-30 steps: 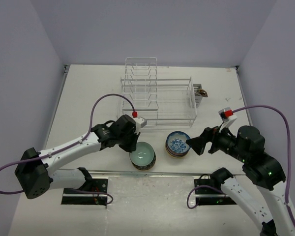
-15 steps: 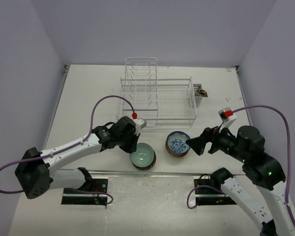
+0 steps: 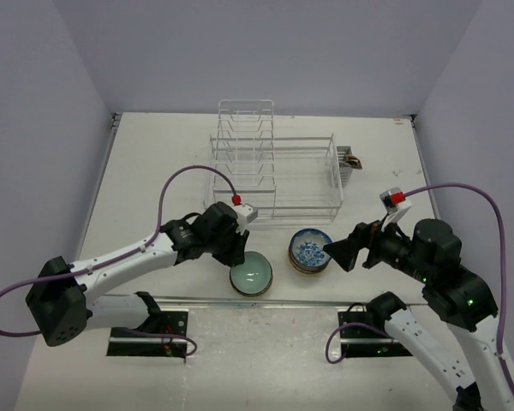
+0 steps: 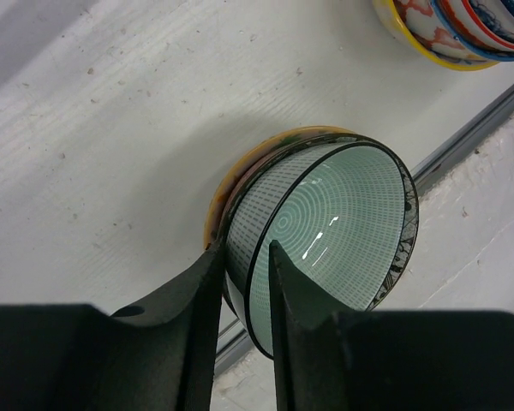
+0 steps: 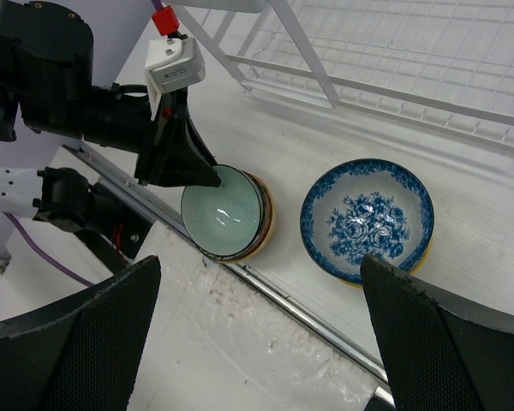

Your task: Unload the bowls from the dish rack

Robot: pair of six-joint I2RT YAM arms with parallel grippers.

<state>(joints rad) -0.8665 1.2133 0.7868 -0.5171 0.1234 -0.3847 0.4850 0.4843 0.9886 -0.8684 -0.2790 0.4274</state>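
The green bowl [image 4: 325,231] now leans in an orange-rimmed bowl [image 4: 225,180] near the counter's [image 4: 111,128] front edge, and the dish rack [image 3: 274,171] behind looks empty. The left tool [image 4: 242,248], narrow around the green bowl's rim, has begun parting; I cannot tell whether it still pinches. The right tool [image 5: 257,265] gapes wide, empty. Unloading seems nearly done.

We can read no text, label, brand, number or sign in any of the views. The blue-white bowl [image 5: 367,218] carries only a floral pattern. The pale green bowl [image 4: 325,231] carries only fine rings inside and small dashes on its wall. The white block [image 5: 176,64] with the red cap shows us a plain face.
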